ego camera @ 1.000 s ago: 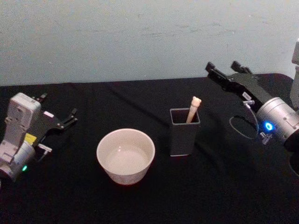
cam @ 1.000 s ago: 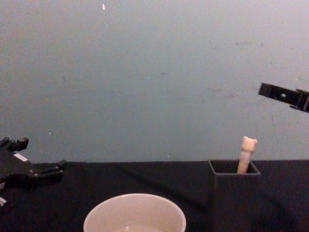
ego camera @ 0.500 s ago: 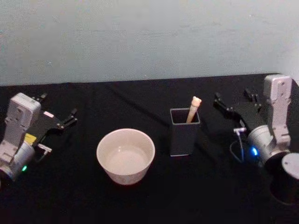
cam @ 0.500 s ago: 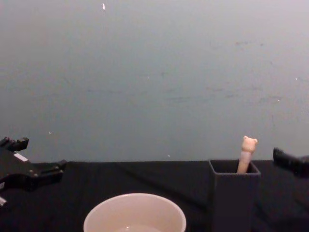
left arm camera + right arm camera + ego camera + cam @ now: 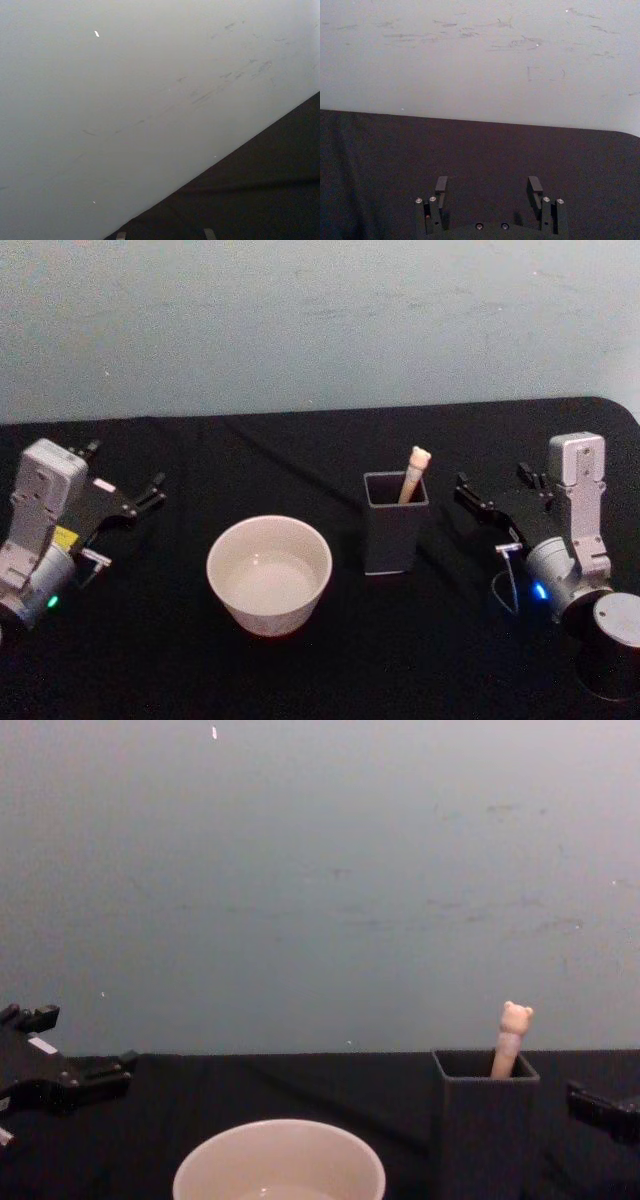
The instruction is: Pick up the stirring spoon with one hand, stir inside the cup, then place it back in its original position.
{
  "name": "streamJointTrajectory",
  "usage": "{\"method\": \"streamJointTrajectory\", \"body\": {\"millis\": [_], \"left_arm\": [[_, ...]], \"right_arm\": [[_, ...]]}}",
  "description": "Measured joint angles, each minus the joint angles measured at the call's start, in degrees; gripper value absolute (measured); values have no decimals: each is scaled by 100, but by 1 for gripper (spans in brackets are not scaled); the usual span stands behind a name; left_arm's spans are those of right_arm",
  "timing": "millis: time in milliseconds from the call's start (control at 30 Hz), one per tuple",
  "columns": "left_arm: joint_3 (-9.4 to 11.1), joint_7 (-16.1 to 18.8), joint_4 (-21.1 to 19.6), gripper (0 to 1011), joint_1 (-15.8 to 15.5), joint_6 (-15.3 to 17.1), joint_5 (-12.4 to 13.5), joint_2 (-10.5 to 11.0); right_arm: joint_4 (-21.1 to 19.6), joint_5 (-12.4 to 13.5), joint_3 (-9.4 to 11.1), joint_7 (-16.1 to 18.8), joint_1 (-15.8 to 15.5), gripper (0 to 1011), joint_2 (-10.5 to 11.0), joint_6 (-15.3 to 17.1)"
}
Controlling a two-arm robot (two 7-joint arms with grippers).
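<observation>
Left gripper [image 5: 125, 485] is sitting low over the black table [image 5: 300, 670] at the far left, fingers spread apart and holding nothing; in the chest view it [image 5: 70, 1055] is poking in from the left edge, well apart from the cup. The cup [image 5: 269, 573] is standing upright left of centre, wide cream-white, nothing in it that I can make out. Just to its right, not touching, the dark grey square holder [image 5: 395, 523] is standing upright with the spoon [image 5: 412, 475] leaning inside it, bear-head handle sticking up above the rim; the bowl end is hidden in the holder. In the chest view the bear head [image 5: 515, 1017] is showing above the holder [image 5: 485, 1120]. Right gripper [image 5: 495, 490] is hanging near the holder's right side, apart from it, fingers [image 5: 441, 186] wide open and empty over bare cloth.
</observation>
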Motion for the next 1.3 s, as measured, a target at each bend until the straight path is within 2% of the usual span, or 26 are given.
{"method": "streamJointTrajectory", "body": {"millis": [1300], "left_arm": [[0,0,0,1001,0,0,0,0]], "right_arm": [[-19,2,-10,-10,11,1002,10,8]]}}
